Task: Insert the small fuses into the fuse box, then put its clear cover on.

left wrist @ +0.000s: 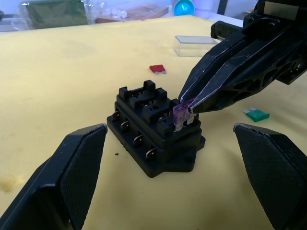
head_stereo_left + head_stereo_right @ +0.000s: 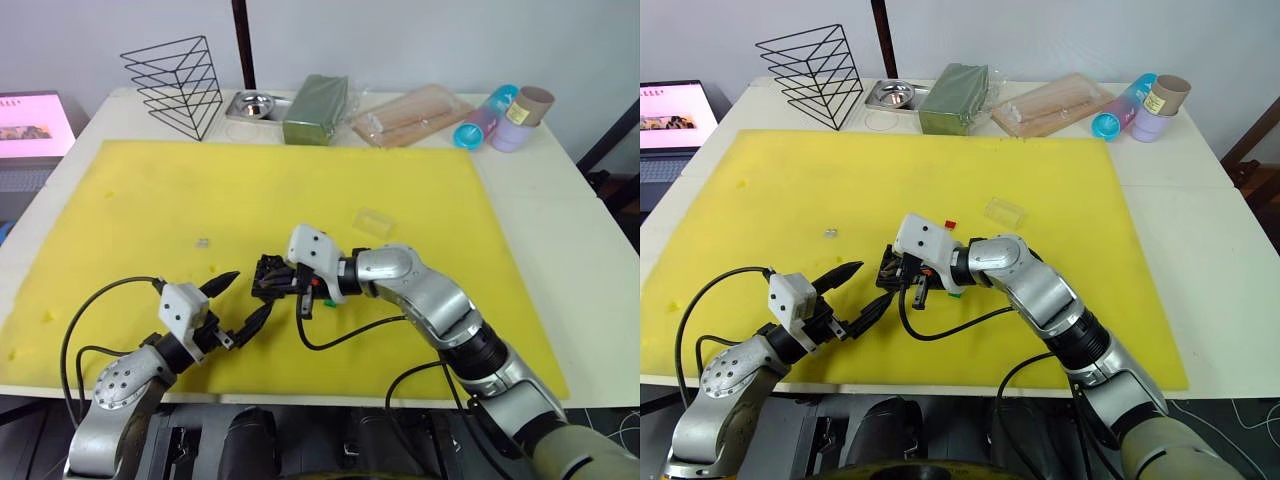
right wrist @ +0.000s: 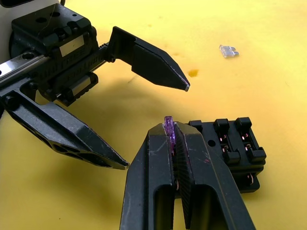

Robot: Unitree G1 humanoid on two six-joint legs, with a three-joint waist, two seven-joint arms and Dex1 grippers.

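The black fuse box [image 1: 156,132] sits on the yellow mat [image 2: 150,200] near its front edge. My right gripper [image 1: 188,106] is shut on the purple fuse [image 3: 168,125], whose lower end meets a slot at one corner of the box. My left gripper [image 2: 250,292] is open, its fingers [image 1: 76,163] spread wide just in front of the box and touching nothing. A red fuse [image 1: 157,69] and a green fuse [image 1: 255,114] lie loose on the mat close to the box. Farther to the left lies a pale fuse [image 2: 202,242]. The clear cover [image 2: 374,222] rests behind my right arm.
Along the table's back edge stand a black wire rack [image 2: 180,85], a metal dish [image 2: 255,104], a green block [image 2: 317,108], a clear bag of sticks [image 2: 412,115] and some cups [image 2: 500,118]. A laptop screen [image 2: 30,125] is at the far left.
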